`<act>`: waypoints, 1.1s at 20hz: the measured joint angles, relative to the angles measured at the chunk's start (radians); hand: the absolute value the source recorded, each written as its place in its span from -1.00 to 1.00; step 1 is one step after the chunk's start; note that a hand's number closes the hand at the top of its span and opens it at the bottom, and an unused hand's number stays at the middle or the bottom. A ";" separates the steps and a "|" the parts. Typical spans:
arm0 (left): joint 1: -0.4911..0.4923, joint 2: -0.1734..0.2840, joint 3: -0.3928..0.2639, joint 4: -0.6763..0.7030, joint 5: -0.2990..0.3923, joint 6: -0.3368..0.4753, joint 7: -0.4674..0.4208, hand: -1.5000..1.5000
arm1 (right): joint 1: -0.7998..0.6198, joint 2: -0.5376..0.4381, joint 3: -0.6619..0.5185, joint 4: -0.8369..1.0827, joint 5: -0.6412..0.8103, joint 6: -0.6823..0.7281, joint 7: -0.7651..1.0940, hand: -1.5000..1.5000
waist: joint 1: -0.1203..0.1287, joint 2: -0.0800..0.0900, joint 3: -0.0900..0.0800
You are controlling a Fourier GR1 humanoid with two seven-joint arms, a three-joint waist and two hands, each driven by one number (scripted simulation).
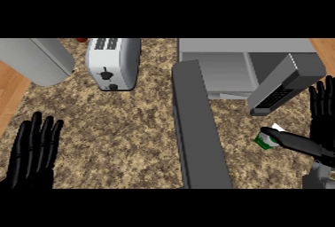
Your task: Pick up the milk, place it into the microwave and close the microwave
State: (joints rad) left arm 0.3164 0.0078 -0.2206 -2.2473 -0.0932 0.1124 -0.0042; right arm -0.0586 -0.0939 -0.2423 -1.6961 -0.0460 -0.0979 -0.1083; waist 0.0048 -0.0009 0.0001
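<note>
The milk (265,142), a small green and white carton, stands on the counter in front of the microwave (222,71), right of its open door (200,133). The door swings out towards me as a long grey slab. My right hand (322,128) is at the right edge, fingers straight and pointing away from me. Its thumb (294,142) stretches left and touches the carton's top, hiding part of it. The fingers are not curled round the carton. My left hand (33,153) rests open at the lower left, fingers up, far from the milk.
A white toaster (112,62) stands at the back, left of the microwave. A large grey rounded object (36,60) fills the back left corner. The microwave's dark keypad panel (281,91) juts out above the carton. Wooden floor (9,95) shows past the counter's left edge.
</note>
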 measured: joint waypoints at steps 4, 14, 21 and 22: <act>0.036 0.004 -0.030 -0.012 -0.010 0.007 -0.016 -1.00 | 0.047 0.006 -0.008 0.058 0.008 0.008 -0.067 -1.00 | -0.001 0.000 0.000; 0.124 0.015 -0.092 -0.060 -0.027 0.015 -0.051 -1.00 | 0.105 -0.003 -0.063 0.292 -0.005 0.046 -0.280 -1.00 | 0.000 0.000 0.000; 0.155 0.021 -0.119 -0.065 -0.030 0.027 -0.068 -1.00 | 0.073 -0.004 -0.091 0.494 -0.014 0.053 -0.430 -1.00 | 0.001 0.000 0.000; 0.166 0.029 -0.118 -0.086 -0.025 0.024 -0.059 -1.00 | 0.066 -0.013 -0.100 0.533 -0.022 0.067 -0.455 -1.00 | 0.002 0.000 0.000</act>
State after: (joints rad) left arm 0.4825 0.0370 -0.3385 -2.3331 -0.1187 0.1369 -0.0637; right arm 0.0075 -0.1069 -0.3426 -1.1634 -0.0675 -0.0309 -0.5637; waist 0.0064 -0.0004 0.0004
